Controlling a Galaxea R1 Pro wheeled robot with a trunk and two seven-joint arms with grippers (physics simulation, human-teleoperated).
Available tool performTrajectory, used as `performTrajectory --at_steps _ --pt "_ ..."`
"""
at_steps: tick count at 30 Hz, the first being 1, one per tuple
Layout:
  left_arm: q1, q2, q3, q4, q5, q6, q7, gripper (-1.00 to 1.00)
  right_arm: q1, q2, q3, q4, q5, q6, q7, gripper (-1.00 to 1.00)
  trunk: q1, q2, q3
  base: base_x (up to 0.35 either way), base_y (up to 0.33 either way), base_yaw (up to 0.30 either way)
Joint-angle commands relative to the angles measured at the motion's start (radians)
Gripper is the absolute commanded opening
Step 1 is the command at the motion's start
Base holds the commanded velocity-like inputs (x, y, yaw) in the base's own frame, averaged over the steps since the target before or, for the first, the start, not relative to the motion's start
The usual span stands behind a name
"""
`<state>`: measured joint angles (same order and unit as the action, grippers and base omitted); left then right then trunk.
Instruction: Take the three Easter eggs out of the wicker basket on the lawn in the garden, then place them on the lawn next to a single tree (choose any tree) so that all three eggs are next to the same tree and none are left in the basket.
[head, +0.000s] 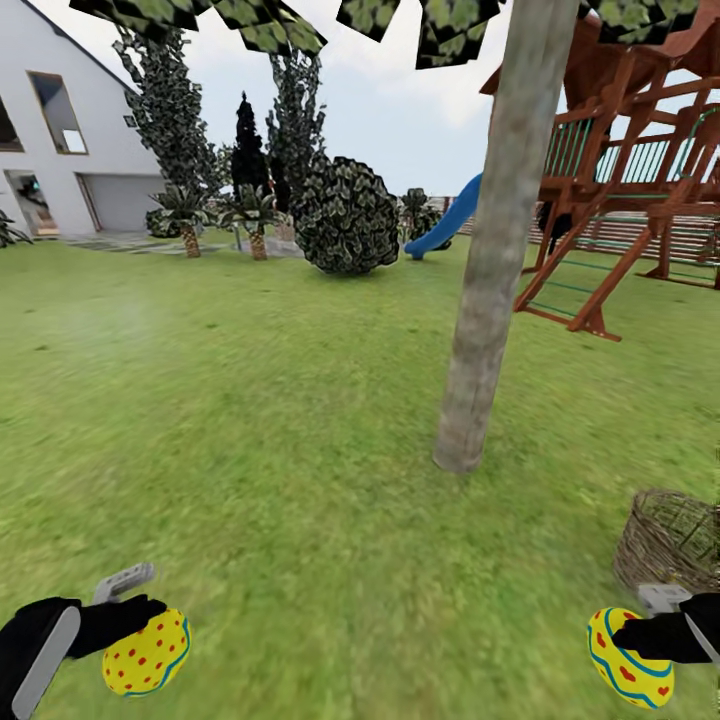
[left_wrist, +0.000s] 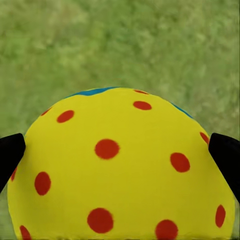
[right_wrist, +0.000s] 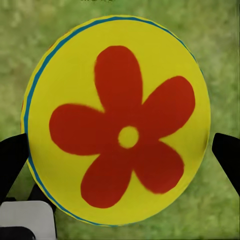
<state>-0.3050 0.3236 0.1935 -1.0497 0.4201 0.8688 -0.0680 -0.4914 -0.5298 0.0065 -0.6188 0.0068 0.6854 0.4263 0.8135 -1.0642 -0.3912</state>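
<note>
Ahead of you a thick grey-brown trunk (head: 490, 260) rises from the lawn (head: 280, 420) at centre right, leaning slightly, with nothing between it and your arms. Behind it at upper right stands a red-brown wooden playset (head: 640, 170) with a blue slide (head: 445, 225); a round dark bush (head: 345, 215) and a white house (head: 70, 130) sit at upper left. The openwork wicker basket (head: 670, 540) rests on the grass at the right edge, just above your right gripper (head: 640, 640); you cannot tell what it holds.

Your left gripper (head: 140, 625), lower left, is clamped on a smooth yellow egg (head: 147, 653) with red dots and a blue band, its long axis tilting up to the right. The right one grips a second egg (head: 630, 672), long axis slanting down to the right; its wrist view shows a red flower (right_wrist: 125, 135) on the blunt end, black fingers (right_wrist: 227, 155) at either side
</note>
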Motion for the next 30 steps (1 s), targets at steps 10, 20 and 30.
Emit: performTrajectory --at_steps 10,20,30 --pt "0.0 -0.012 -0.036 0.027 -0.003 0.001 -0.007 -1.0 -0.001 0.0 0.0 -0.001 0.001 0.006 0.004 -1.0 0.001 -0.001 -0.01 0.329 0.054 -0.224" --pt "0.0 -0.037 -0.037 0.028 -0.004 0.001 -0.006 -1.0 -0.001 -0.002 0.0 -0.001 0.001 0.006 0.004 -1.0 0.001 -0.001 -0.017 0.339 0.0 -0.142" --pt "0.0 -0.043 -0.038 0.028 -0.005 -0.001 -0.003 -1.0 -0.001 0.0 0.0 -0.001 0.002 0.006 0.004 -1.0 0.001 -0.001 -0.023 0.339 0.0 -0.117"
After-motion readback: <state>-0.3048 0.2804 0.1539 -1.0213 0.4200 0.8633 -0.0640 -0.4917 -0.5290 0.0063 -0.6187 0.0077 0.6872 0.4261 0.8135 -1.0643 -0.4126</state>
